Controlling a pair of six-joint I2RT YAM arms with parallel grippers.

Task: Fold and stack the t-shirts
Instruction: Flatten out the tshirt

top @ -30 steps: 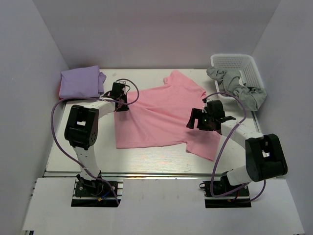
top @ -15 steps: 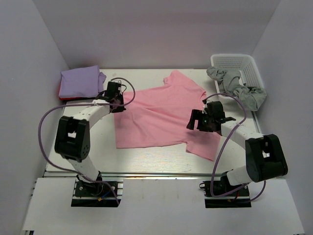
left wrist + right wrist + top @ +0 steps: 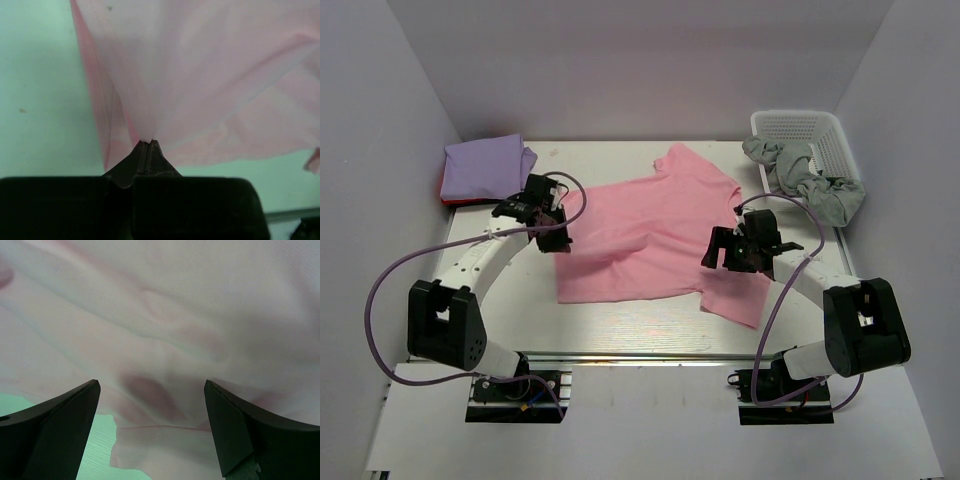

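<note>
Pinching left edge of light pink soft cloth t-shirt (image 3: 650, 232) w/ L gripper (image 3: 148, 144), edge raised off white bench (image 3: 620, 323). Hovering w/ R gripper (image 3: 151, 390) spread wide just over shirt, empty.

Spread t-shirt (image 3: 650, 235) in the centre, folded t-shirts (image 3: 485, 170) back-left, basket (image 3: 810, 128) back-right, cloth (image 3: 825, 195) draped over it

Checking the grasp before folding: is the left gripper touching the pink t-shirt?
Touching. The left wrist view shows the left gripper pinched shut on the pink t-shirt, cloth fanning from its tips.
</note>
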